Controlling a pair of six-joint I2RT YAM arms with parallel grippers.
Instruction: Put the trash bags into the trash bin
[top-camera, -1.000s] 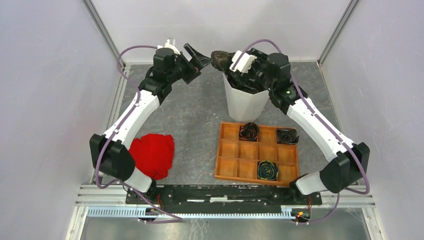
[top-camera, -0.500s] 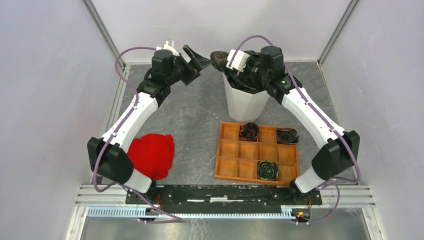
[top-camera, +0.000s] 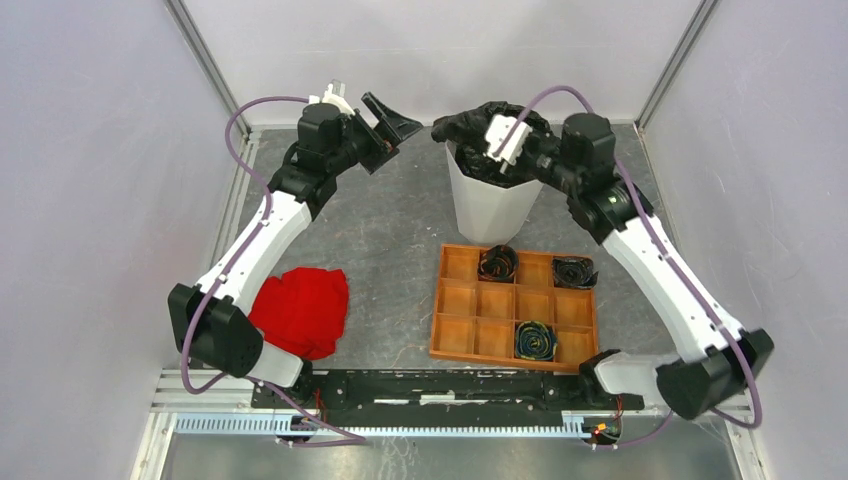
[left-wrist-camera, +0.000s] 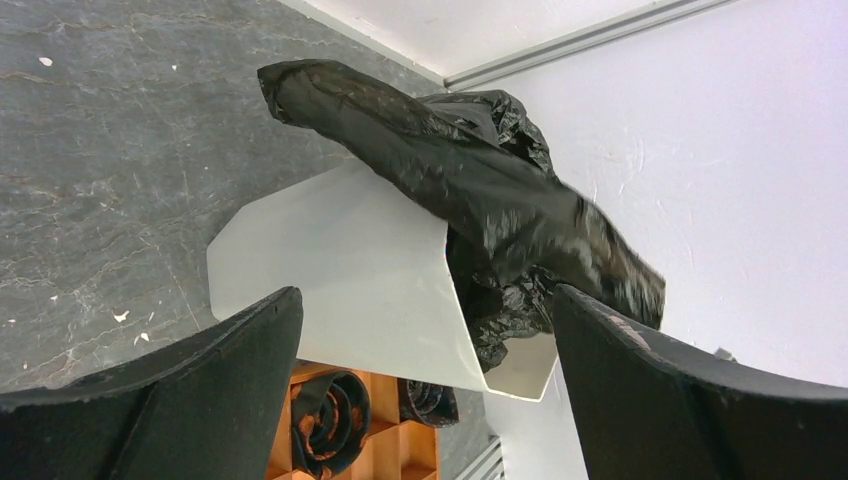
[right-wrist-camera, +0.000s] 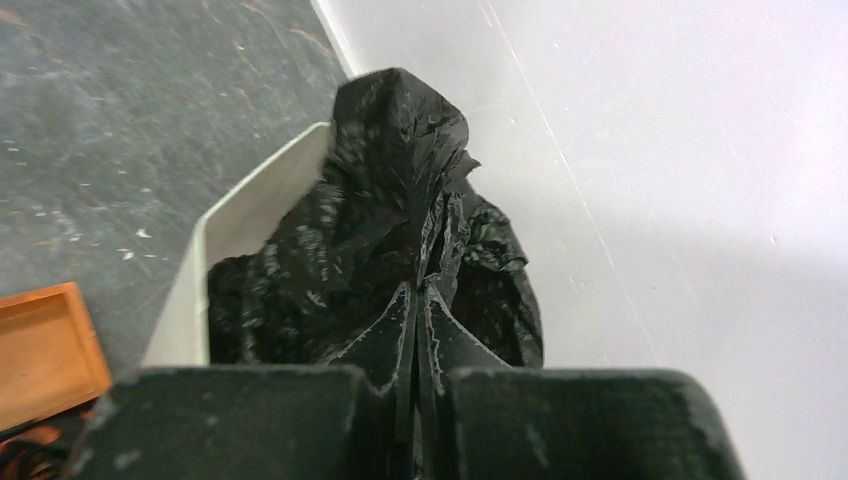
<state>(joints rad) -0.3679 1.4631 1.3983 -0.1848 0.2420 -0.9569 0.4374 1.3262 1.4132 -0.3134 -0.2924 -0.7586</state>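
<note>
My top camera looks down from behind. Both wrist cameras face the trash bin (left-wrist-camera: 340, 280), close, from opposite sides.

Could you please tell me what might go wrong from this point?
Part of the trash bag drapes outside the rim of the trash bin, so it could slip out once released. The right gripper has its jaws shut on the thin film; pulling may tear it or tip the tall, narrow-based bin.
</note>
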